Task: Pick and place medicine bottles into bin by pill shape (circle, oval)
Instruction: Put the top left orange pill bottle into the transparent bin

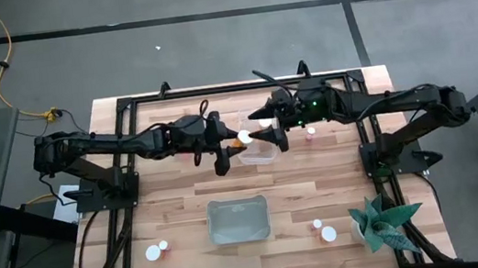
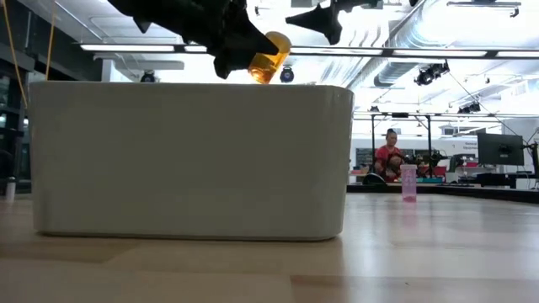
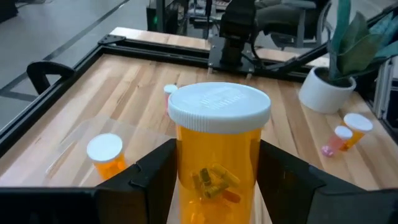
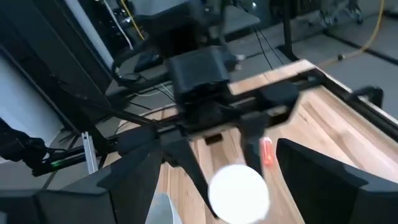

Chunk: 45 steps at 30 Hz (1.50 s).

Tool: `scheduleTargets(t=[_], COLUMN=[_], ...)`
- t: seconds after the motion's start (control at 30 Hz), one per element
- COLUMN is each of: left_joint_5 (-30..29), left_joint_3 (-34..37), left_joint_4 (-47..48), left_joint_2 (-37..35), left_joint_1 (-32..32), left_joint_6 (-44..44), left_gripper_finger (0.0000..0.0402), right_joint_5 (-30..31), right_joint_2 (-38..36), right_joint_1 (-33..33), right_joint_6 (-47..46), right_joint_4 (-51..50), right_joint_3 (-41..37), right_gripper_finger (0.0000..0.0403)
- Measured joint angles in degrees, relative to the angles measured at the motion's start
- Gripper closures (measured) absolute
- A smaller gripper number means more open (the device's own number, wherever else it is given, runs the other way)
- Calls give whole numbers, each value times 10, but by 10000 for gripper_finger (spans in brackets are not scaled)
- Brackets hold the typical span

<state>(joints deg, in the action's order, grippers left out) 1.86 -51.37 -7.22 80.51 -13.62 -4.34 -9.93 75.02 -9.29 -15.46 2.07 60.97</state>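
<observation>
The left gripper point(image 3: 214, 180) pinches a medicine bottle point(image 3: 217, 149) standing upright between its fingers. The clear bin point(image 1: 258, 153) sits just below it. The right gripper point(image 1: 274, 133), fingers spread, moves in right beside.

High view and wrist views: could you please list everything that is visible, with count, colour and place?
held medicine bottle: one, orange, white cap, above the clear bin
clear bin: one, transparent, far middle
bottle in bin: one, orange, apparently inside the clear bin
lone bottle: one, pinkish, right of the clear bin
left bottles: two, white caps, near left
right bottles: two, white caps, beside the plant
grey bin: one, near middle
plant: one, green, near right corner
table: one, light wood
left gripper: dark, fingers grip the held bottle
right gripper: dark, fingers open, facing it
</observation>
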Motion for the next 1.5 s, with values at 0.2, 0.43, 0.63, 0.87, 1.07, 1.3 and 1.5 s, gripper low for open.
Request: scheduleTargets(t=[0.2,0.43,0.63,0.87,1.07,1.3,1.5], left_joint_5=[4,5,5,5,5,5,26], left_joint_3=[0,0,0,0,0,0,0], left_joint_4=[-1,-3,-4,-5,-5,-4,-4], left_joint_2=[0,0,0,0,0,0,0], left_joint_1=[-3,-3,-3,-12,-18,-18,-18], left_joint_6=[-5,-5,0,0,-2,-1,0], left_gripper_finger=[211,211,213,228,227,227,226], right_joint_5=[77,107,104,114,135,135,129], right_joint_2=[0,3,36,49,50,50,51], right_joint_1=[15,23,34,48,47,45,44], right_joint_6=[-12,-6,-17,-20,-16,-13,-12], right_joint_4=[-10,-8,-10,-13,-23,-28,-9], right_joint_3=[0,0,0,0,0,0,0], right_gripper_finger=[189,378,396,402,403,403,403])
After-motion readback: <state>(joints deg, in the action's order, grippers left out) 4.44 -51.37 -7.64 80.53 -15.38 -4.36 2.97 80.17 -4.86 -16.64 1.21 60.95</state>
